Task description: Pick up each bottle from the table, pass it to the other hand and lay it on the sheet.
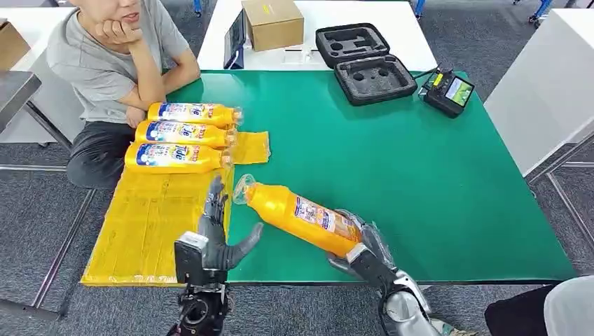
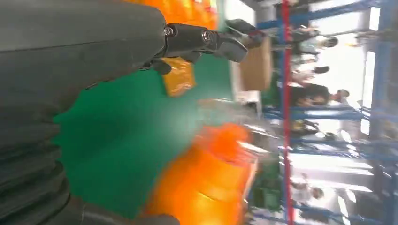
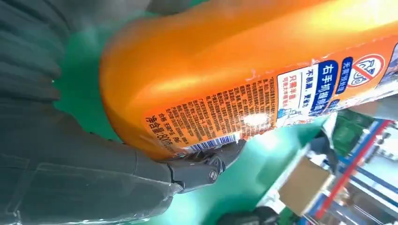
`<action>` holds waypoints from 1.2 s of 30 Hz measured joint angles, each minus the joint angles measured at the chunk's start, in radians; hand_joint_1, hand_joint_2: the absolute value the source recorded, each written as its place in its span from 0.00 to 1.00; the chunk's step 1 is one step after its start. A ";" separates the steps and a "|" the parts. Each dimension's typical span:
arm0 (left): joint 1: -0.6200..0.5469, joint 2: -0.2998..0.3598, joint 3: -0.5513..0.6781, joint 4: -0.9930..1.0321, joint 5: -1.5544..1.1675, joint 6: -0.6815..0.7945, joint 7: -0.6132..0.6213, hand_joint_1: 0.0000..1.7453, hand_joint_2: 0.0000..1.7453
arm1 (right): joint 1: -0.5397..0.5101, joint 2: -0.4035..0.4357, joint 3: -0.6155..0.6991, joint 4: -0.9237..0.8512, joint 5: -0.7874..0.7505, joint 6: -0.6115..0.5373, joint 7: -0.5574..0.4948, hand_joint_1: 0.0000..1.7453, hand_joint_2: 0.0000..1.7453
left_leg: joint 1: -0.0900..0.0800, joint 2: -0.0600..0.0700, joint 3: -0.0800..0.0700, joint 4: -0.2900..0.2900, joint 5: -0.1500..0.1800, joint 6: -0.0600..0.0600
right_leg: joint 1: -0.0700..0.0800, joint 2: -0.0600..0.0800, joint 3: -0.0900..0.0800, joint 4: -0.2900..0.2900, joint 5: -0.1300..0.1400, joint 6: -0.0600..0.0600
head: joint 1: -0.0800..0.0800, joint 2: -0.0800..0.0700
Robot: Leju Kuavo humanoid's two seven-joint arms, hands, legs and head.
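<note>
You see the right hand [image 1: 364, 241] gripping the base end of an orange bottle [image 1: 298, 213], held above the green table [image 1: 392, 175] at about five o'clock of the table's middle. The bottle lies tilted, its clear cap pointing toward ten o'clock, at the left hand [image 1: 217, 234]. That hand is empty, fingers spread and raised, thumb out toward the bottle, close beside it but not touching.

The right wrist view gives you what the head view cannot: the fingers [image 3: 206, 164] pressed against the bottle's printed back label and barcode. The left wrist view shows the bottle [image 2: 211, 178] as an orange blur beyond the open dark fingers [image 2: 206, 40].

At ten o'clock, three more bottles [image 1: 183, 134] lie side by side on the yellow sheet [image 1: 150, 224], with a seated person [image 1: 112, 70] just behind them.
</note>
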 measured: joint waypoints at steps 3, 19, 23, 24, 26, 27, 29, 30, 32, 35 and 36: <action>-0.002 -0.011 0.003 0.028 0.007 0.024 0.000 0.00 1.00 | 0.033 0.007 0.002 -0.068 -0.006 -0.002 -0.001 1.00 1.00 | 0.000 0.000 -0.001 0.000 0.000 0.000 | 0.000 0.000 -0.001 0.000 0.000 0.000 | 0.000 0.000; -0.046 -0.022 -0.075 0.169 0.223 -0.195 0.054 0.00 1.00 | 0.108 0.012 0.041 -0.191 -0.056 -0.019 -0.002 1.00 1.00 | 0.000 0.000 -0.001 0.000 0.000 0.000 | 0.000 0.000 -0.001 0.000 0.000 0.000 | 0.000 0.000; -0.046 -0.016 -0.093 0.158 0.249 -0.284 0.071 0.00 1.00 | 0.104 0.016 0.043 -0.186 -0.059 -0.016 -0.002 1.00 1.00 | 0.000 0.000 -0.001 0.000 0.000 0.000 | 0.000 0.000 -0.001 0.000 0.000 0.000 | 0.000 0.000; -0.046 -0.014 -0.097 0.153 0.255 -0.304 0.074 0.00 1.00 | 0.102 0.018 0.043 -0.183 -0.059 -0.016 -0.002 1.00 1.00 | 0.000 0.000 -0.001 0.000 0.000 0.000 | 0.000 0.000 -0.001 0.000 0.000 0.000 | -0.001 0.000; -0.046 -0.008 -0.102 0.138 0.267 -0.342 0.086 0.00 1.00 | 0.095 0.018 0.043 -0.177 -0.059 -0.016 -0.002 1.00 1.00 | 0.000 0.000 -0.001 0.000 0.000 0.000 | 0.000 0.000 -0.001 0.000 0.000 0.000 | 0.000 0.000; -0.046 -0.005 -0.103 0.133 0.271 -0.353 0.088 0.00 1.00 | 0.091 0.019 0.043 -0.175 -0.059 -0.016 -0.002 1.00 1.00 | 0.000 0.000 -0.001 0.000 0.000 0.000 | 0.000 0.000 -0.001 0.000 0.000 0.000 | 0.000 0.000; -0.045 0.001 -0.105 0.127 0.284 -0.386 0.095 0.00 1.00 | 0.086 0.018 0.042 -0.171 -0.058 -0.015 -0.002 1.00 1.00 | 0.000 0.000 -0.001 0.000 0.000 0.000 | 0.000 0.000 -0.001 0.000 0.000 0.000 | 0.000 0.000; -0.043 0.005 -0.105 0.124 0.290 -0.411 0.097 0.00 1.00 | 0.084 0.018 0.042 -0.169 -0.056 -0.013 -0.002 1.00 1.00 | 0.000 0.000 -0.001 0.000 0.000 0.000 | 0.000 0.000 -0.001 0.000 0.000 0.000 | 0.000 0.000; -0.038 0.012 -0.105 0.120 0.299 -0.448 0.098 0.00 1.00 | 0.083 0.018 0.041 -0.167 -0.056 -0.009 -0.002 1.00 1.00 | 0.000 0.000 -0.001 0.000 0.000 0.000 | 0.000 0.000 -0.001 0.000 0.000 0.000 | 0.000 0.000; -0.030 0.020 -0.105 0.115 0.294 -0.472 0.093 0.00 1.00 | 0.083 0.018 0.039 -0.167 -0.053 -0.008 -0.003 1.00 1.00 | 0.000 0.000 -0.001 0.000 0.000 0.000 | 0.000 0.000 -0.001 0.000 0.000 0.000 | 0.000 0.000; -0.027 0.023 -0.105 0.114 0.280 -0.478 0.082 0.00 1.00 | 0.083 0.018 0.037 -0.167 -0.054 -0.006 -0.007 1.00 1.00 | 0.000 0.000 -0.001 0.000 0.000 0.000 | 0.000 0.000 -0.001 0.000 0.000 0.000 | 0.000 0.000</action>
